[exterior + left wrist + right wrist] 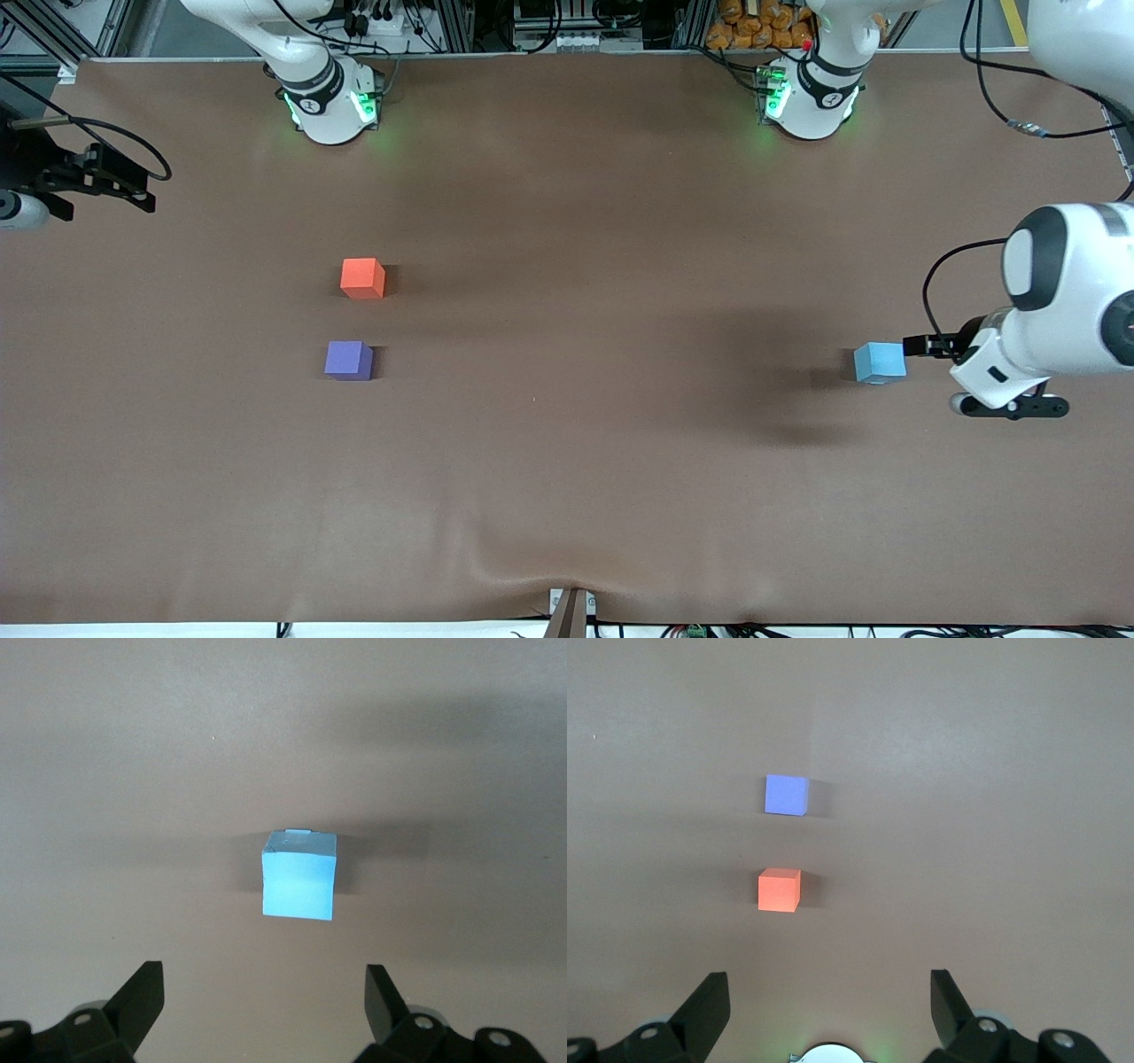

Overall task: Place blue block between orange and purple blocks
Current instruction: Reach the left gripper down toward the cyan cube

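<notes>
Left pincer [261, 1001] spread above unlabelled blue block [299, 875].

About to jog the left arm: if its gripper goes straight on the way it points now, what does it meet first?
Most likely the blue block: it sits centred ahead of the open left gripper, alone on the brown table. Depth is unclear, so the fingers might straddle it.

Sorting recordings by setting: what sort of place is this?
Probably a robotics lab: two arm bases on a brown-covered table, cables and framing along its edge, and only three test cubes.
</notes>
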Robot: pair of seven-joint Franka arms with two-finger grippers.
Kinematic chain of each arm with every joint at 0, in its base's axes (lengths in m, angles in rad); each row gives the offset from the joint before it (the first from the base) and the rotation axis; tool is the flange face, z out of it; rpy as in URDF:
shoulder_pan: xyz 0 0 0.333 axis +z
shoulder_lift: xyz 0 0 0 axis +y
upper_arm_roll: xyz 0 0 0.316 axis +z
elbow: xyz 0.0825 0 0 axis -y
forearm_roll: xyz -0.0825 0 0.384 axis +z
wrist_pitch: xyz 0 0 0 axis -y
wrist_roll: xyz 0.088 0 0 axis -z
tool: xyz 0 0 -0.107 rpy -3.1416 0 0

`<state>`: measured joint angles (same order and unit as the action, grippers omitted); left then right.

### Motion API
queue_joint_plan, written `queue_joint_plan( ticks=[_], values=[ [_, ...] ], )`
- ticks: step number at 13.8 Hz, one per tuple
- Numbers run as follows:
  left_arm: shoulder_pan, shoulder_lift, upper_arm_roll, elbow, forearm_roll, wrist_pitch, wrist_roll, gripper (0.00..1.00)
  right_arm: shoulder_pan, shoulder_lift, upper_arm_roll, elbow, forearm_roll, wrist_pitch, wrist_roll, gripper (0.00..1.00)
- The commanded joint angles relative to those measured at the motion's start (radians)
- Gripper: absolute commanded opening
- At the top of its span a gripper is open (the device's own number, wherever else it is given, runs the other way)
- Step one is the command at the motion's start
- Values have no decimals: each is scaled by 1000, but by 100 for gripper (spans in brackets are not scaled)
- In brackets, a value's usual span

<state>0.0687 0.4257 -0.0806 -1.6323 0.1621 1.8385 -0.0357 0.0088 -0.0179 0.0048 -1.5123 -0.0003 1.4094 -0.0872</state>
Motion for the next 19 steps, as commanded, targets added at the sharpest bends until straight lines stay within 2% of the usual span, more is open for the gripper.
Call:
queue_joint_plan(
  ticks=[1,4,9,13,19],
  values=[
    [28,-4,-8,-67,27,73,-16,100,-18,-24,11,-20,-3,-1,-12,100],
    [66,37,-11,-113,10,174,-18,100,-18,-24,11,-20,-1,-1,-12,100],
    [49,110,-19,-156,10,309,-56,100,-16,-24,11,-20,-1,-3,-12,100],
    [22,137,-19,-158,10,337,-79,100,-16,-25,11,-22,-1,-3,-12,100],
    [34,145,-19,-187,27,335,-47,100,-18,-24,11,-22,-1,-4,-12,100]
  ],
)
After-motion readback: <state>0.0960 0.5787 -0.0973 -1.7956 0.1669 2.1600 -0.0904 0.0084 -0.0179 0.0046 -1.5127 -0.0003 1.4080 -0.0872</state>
